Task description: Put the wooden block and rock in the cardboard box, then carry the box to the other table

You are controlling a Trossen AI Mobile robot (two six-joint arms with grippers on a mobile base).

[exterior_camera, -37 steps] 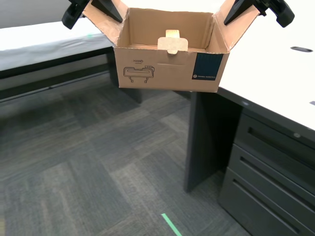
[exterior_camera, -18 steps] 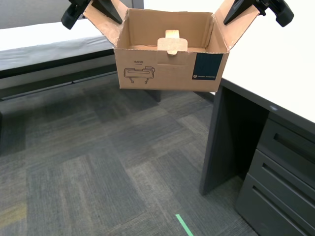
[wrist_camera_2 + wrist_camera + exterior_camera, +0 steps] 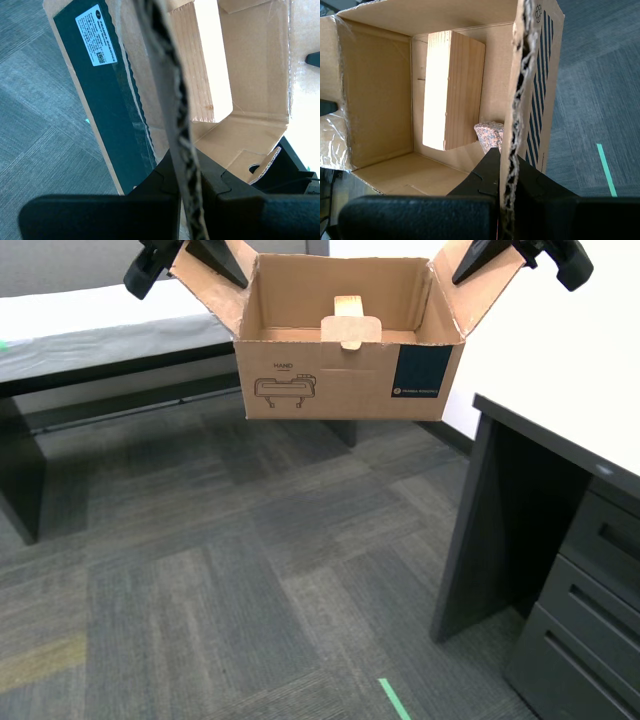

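The cardboard box (image 3: 340,380) hangs in the air above the carpet, held by its two side flaps. My first gripper (image 3: 203,265) is shut on the flap at the exterior view's left, and its wrist view shows the jaws (image 3: 506,167) pinching the corrugated edge. Inside lie the wooden block (image 3: 452,90) and the rock (image 3: 489,135), which touches the block's end. My second gripper (image 3: 503,265) is shut on the flap at the exterior view's right (image 3: 187,175), beside the teal label (image 3: 110,90). The other table (image 3: 100,330), draped in white cloth, stands behind at the exterior view's left.
A smooth white desk (image 3: 570,370) with dark drawers (image 3: 590,590) stands at the exterior view's right. Grey carpet (image 3: 230,580) lies below the box, with a green tape mark (image 3: 395,698) near the view's lower edge. A dark leg (image 3: 20,475) supports the cloth table.
The camera has moved: the desk with drawers has slid toward the exterior view's right and more of the cloth table shows. The box stays held the same way in both grippers.
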